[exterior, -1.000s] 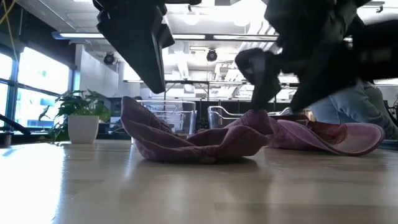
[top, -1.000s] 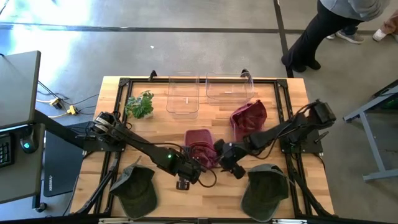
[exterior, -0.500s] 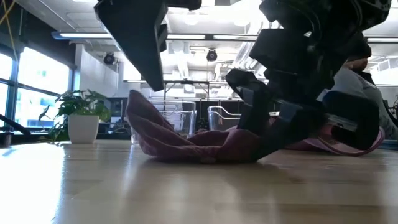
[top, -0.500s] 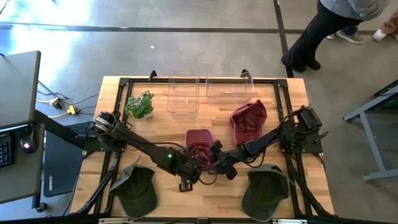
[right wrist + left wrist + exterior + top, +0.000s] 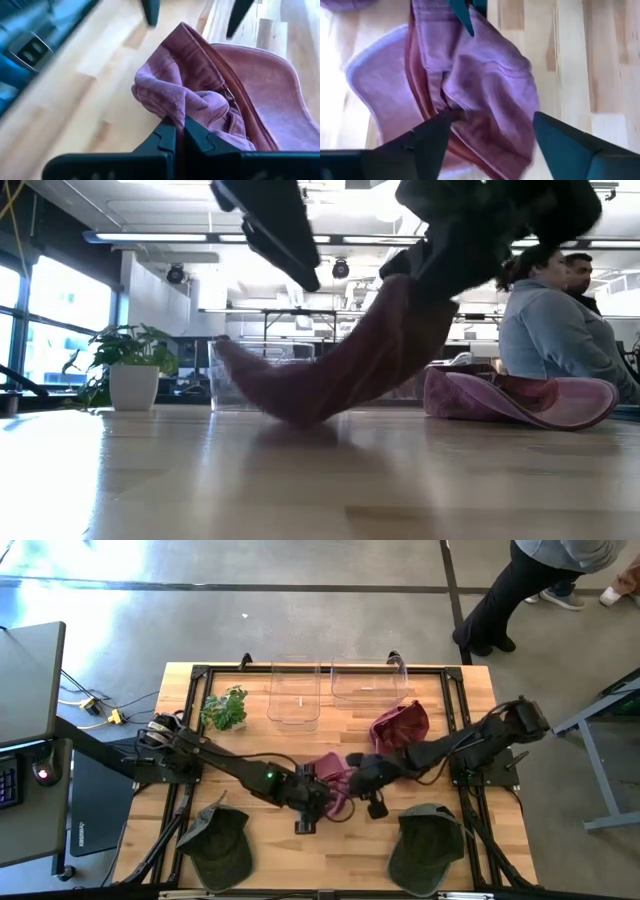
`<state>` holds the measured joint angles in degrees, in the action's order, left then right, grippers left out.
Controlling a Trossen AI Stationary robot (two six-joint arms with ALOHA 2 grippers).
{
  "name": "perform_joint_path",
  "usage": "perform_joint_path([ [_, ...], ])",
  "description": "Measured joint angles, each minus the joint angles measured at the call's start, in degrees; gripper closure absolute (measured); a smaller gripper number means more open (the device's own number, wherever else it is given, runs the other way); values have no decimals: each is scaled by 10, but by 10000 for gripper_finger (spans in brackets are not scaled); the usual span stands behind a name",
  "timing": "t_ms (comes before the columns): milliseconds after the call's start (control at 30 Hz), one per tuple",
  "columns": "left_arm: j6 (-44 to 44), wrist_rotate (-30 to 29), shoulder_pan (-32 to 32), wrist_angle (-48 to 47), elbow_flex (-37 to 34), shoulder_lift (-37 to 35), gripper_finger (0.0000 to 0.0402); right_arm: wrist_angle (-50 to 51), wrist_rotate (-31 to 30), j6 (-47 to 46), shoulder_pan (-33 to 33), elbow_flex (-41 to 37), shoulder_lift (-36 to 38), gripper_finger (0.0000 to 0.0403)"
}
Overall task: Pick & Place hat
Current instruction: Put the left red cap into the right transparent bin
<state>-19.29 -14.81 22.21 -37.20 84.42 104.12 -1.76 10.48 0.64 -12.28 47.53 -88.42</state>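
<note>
The right tool [image 5: 176, 131] is clenched on the maroon hat [image 5: 200, 95] to lift it; the left tool [image 5: 485, 132] is released, fingers apart.

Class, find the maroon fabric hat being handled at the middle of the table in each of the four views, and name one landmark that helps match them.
High view: maroon fabric hat at table centre, between both arms.
Low view: centre, one end lifted, the other low near the wooden tabletop.
Left wrist view: fills the middle, between the open left hand fingers.
Right wrist view: centre-right, pinched by the shut right hand.
Shared landmark: the wooden tabletop.
</note>
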Motion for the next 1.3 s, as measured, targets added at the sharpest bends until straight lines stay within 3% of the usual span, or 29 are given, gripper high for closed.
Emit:
perform_joint_path([
  [167,-50,9,-5,38,0,3,98,2,49,-66,28,0,13,398],
  [333,-132,-30,-14,49,0,8,109,0,64,-107,44,0,13,396],
  [533,-152,-43,-7,51,0,8,128,-57,78,-164,91,0,18,398],
  [633,-166,-80,-8,51,0,8,130,-76,88,-182,104,0,18,400],
  [767,-186,-117,-8,38,0,8,131,-94,101,-202,108,0,19,399],
  [933,-211,-114,-8,5,0,8,136,-95,127,-220,102,0,29,399],
  [1100,-205,-94,-8,-14,0,8,195,-90,136,-229,102,0,56,400],
  [1300,-106,35,-13,4,1,7,348,-69,210,-234,103,0,70,382],
])
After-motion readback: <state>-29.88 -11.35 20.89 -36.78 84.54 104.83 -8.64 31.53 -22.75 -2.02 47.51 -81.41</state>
